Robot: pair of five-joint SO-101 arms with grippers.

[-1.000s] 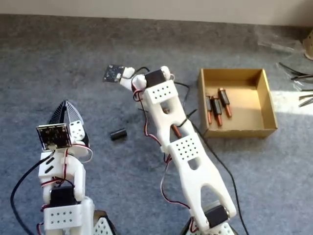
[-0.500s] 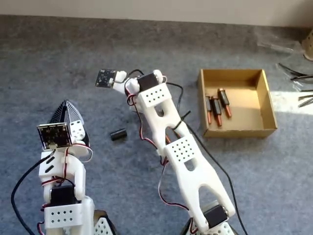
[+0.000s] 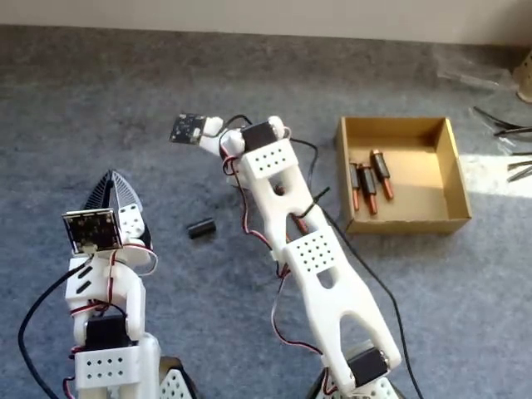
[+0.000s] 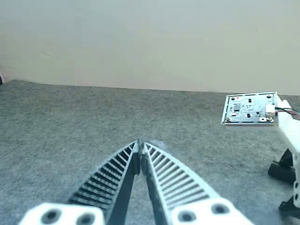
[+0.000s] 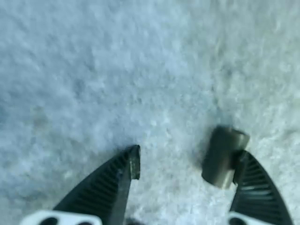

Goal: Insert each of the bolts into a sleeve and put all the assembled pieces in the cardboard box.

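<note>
A short dark sleeve (image 3: pixel 201 227) lies on the grey carpet between the two arms. In the right wrist view a dark sleeve (image 5: pixel 224 157) lies against the inner side of one finger, and my right gripper (image 5: pixel 187 159) is open just above the carpet. The right arm (image 3: pixel 274 158) stretches across the middle and covers its own gripper from above. My left gripper (image 3: pixel 112 187) is shut and empty, to the left of the sleeve; its tips (image 4: pixel 139 145) meet over bare carpet. The cardboard box (image 3: pixel 399 123) at the right holds three assembled pieces (image 3: pixel 368 189).
Metal tools (image 3: pixel 511 125) and clear plastic bags (image 3: pixel 465 71) lie at the far right edge. The right arm's camera board (image 4: pixel 248 108) hangs ahead of my left gripper. A black cable (image 3: pixel 391 307) trails beside the right arm.
The right arm's wrist swung left and then came back right, ending near where it was a second ago. The left arm and the sleeve have not moved.
</note>
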